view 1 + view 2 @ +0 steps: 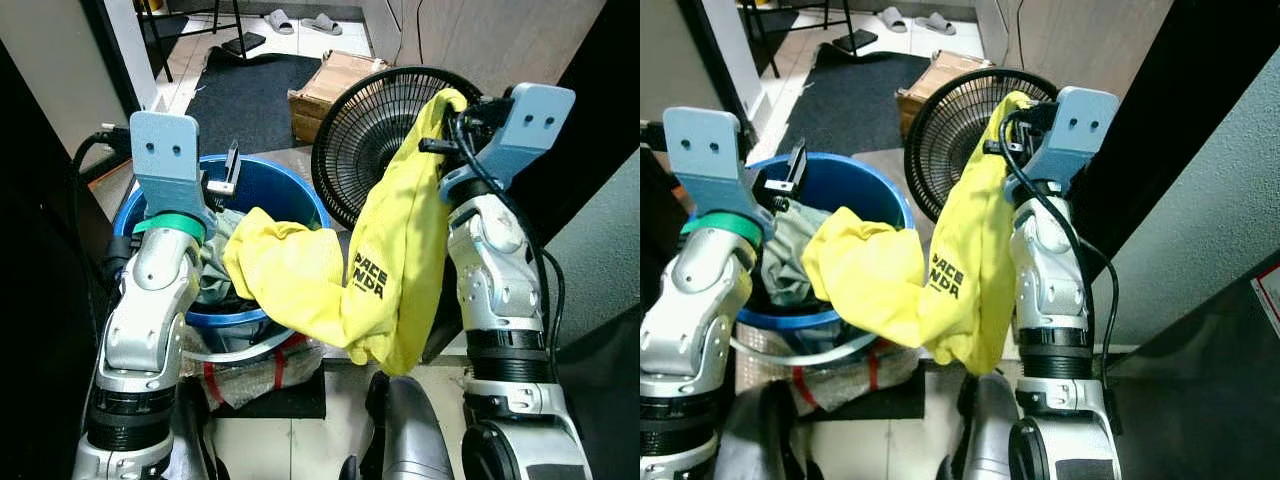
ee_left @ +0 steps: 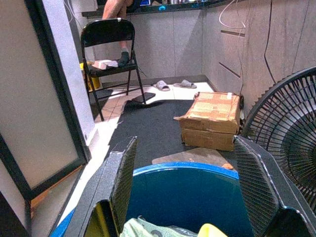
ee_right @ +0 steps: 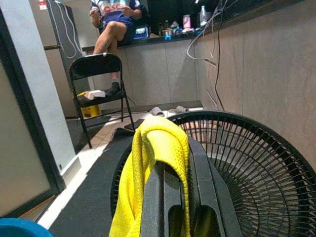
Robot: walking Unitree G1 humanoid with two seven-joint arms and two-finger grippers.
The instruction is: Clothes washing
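**Yellow shirt lifted out of the blue tub**

The yellow shirt (image 1: 385,270) looks light, soft and completely limp: it folds over whatever carries it and hangs in long loose drapes. It should weigh little, but a thin fabric like this can slide through a narrow pinch. The best hold is probably on a bunched thickness of cloth, as at the top fold now, not on a single loose edge. A second hold on the low, trailing part would likely stop it dragging.

The right hand (image 1: 447,118) is raised in front of the black floor fan (image 1: 375,130), its two black fingers (image 3: 202,192) closed together on a fold of the shirt that wraps over their tips. From there the cloth hangs down beside the right arm and sweeps across to the rim of the blue tub (image 1: 290,190), where its far end rests over other laundry (image 1: 215,265).

The shirt is bright yellow with dark block lettering partway down, partly hidden in the folds.

The left hand (image 2: 185,187) hovers over the tub with its fingers spread apart, holding nothing.
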